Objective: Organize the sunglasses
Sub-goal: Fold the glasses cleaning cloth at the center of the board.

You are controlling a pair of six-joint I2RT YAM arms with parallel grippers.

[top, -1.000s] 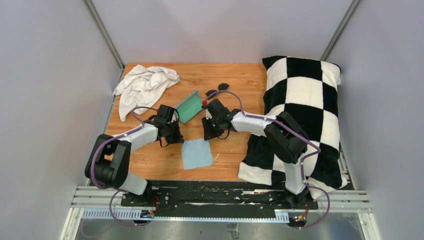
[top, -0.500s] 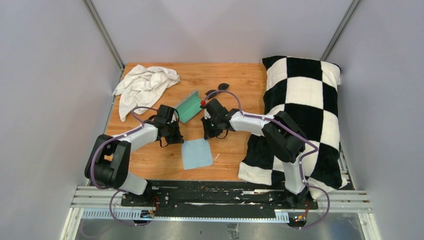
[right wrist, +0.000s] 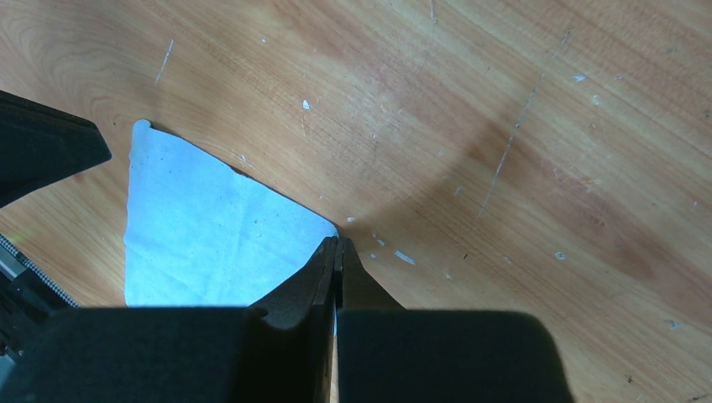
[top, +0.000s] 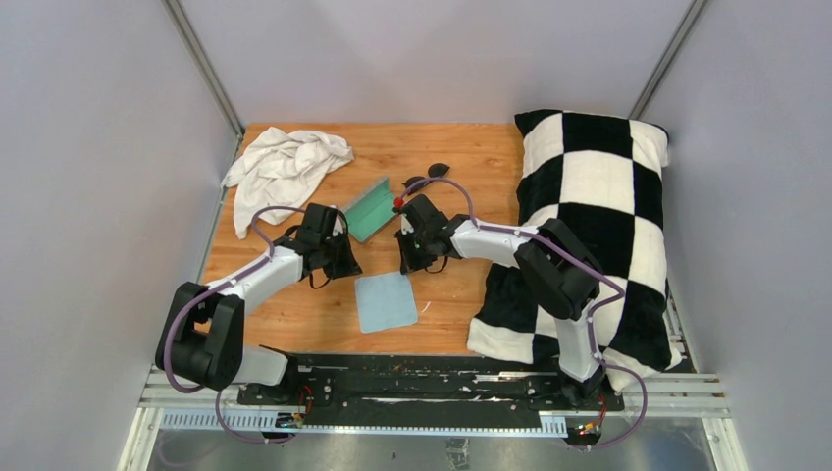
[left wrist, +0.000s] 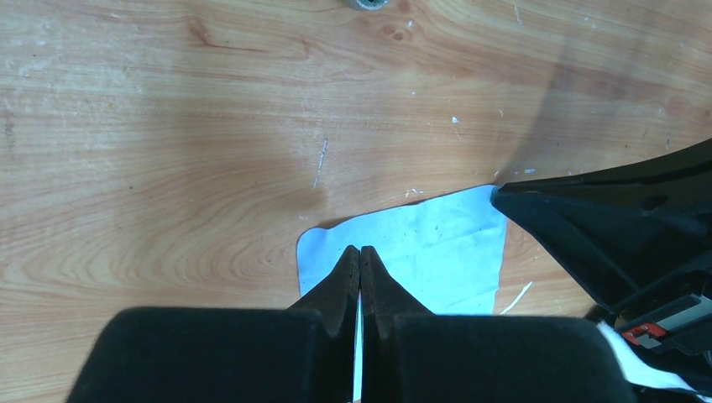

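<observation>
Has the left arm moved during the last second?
Yes. In the top view, the left arm has swung its elbow out to the left, farther from the blue cloth, which lies where it was.

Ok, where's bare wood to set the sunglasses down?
Far edge between white towel and checkered pillow; also the strip between blue cloth and pillow. Crowded mid-table: case, sunglasses, left end effector and right end effector.
</observation>
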